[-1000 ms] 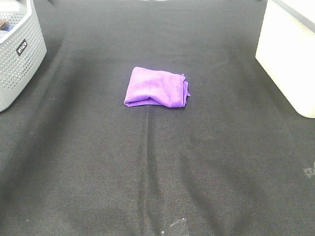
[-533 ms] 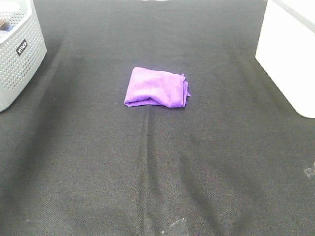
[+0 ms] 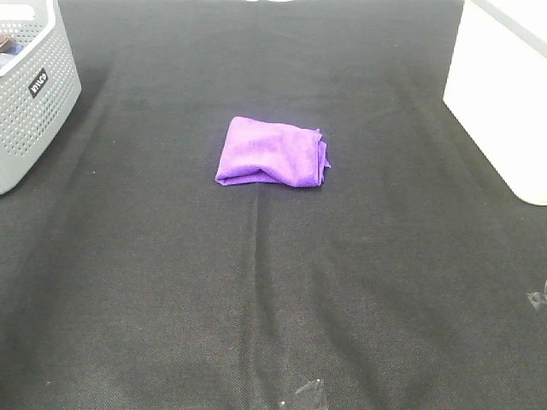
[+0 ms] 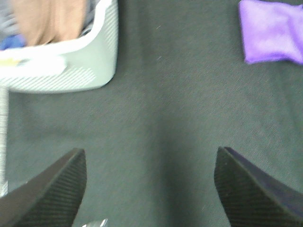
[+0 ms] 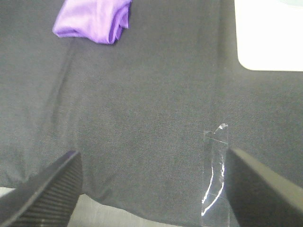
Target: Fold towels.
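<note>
Exterior high view, table (image 3: pixel 256 299): black cloth, bare across the near half.
White bin (image 3: pixel 504 94): far right edge.
Grey basket (image 3: pixel 30 94): far left corner.
Towel (image 3: pixel 272 152): centre, already a lumpy packet.
Left claw (image 4: pixel 151 189): spread wide, empty.
Right claw (image 5: pixel 154 189): spread wide, empty.
Advice: probably flatten layers and square edges before creasing further.

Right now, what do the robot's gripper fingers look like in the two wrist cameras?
Both look alike: the left gripper has two broad, dark grey-black fingers with a fine cross-hatched texture; the right gripper fingers are dark and finely ribbed. No cables or markings show.
</note>
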Available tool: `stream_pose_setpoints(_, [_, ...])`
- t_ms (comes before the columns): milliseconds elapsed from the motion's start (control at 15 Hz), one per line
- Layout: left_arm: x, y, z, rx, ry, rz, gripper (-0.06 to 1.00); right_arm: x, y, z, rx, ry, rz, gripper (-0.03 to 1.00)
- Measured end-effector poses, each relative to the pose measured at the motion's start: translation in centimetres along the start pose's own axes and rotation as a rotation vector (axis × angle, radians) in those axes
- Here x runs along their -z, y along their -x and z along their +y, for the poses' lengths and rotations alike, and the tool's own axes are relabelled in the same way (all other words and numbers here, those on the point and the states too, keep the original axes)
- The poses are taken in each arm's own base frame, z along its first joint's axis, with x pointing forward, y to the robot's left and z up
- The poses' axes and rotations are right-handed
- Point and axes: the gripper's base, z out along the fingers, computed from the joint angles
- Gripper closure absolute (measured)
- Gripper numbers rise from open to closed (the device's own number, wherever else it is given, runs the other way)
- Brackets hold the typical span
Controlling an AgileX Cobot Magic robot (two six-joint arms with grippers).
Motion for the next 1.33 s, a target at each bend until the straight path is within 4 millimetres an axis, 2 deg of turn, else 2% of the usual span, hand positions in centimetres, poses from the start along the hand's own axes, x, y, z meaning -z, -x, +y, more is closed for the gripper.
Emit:
stream_pose_setpoints(133, [2.8, -4.8, -0.2, -0.006, 0.013, -0.095, 0.23, 1.9, -3.2, -0.2, 0.018, -0.017, -0.09, 0.18])
stream_pose_setpoints(333, [4.8, -10.7, -0.4, -0.007, 0.015, -0.204, 0.23, 3.6, -7.0, -0.7, 0.045, -0.067, -0.207, 0.18])
stream_pose_setpoints(600, [6.1, -16.6, -0.7, -0.01, 0.018, -0.358, 0.23, 3.2, -11.3, -1.2, 0.094, -0.087, -0.273, 0.18])
stream_pose_setpoints(667, [6.0, -17.4, -0.8, -0.01, 0.018, -0.371, 0.23, 2.6, -12.3, -1.3, 0.104, -0.089, -0.273, 0.18])
stream_pose_setpoints(867, [4.6, -17.8, -0.9, -0.005, -0.008, -0.323, 0.23, -0.5, -13.9, -1.8, 0.102, -0.092, -0.173, 0.18])
stream_pose_setpoints(1000, [2.5, -18.4, -1.1, 0.002, -0.03, -0.247, 0.23, -2.2, -14.6, -2.0, 0.098, -0.093, -0.116, 0.18])
stream_pose_setpoints(1067, [1.5, -18.8, -1.1, 0.003, -0.031, -0.213, 0.23, -2.3, -14.3, -2.1, 0.099, -0.092, -0.149, 0.18])
stream_pose_setpoints(1333, [0.3, -18.3, -1.0, 0.016, -0.024, -0.284, 0.23, -3.2, -14.3, -2.2, 0.099, -0.092, -0.174, 0.18])
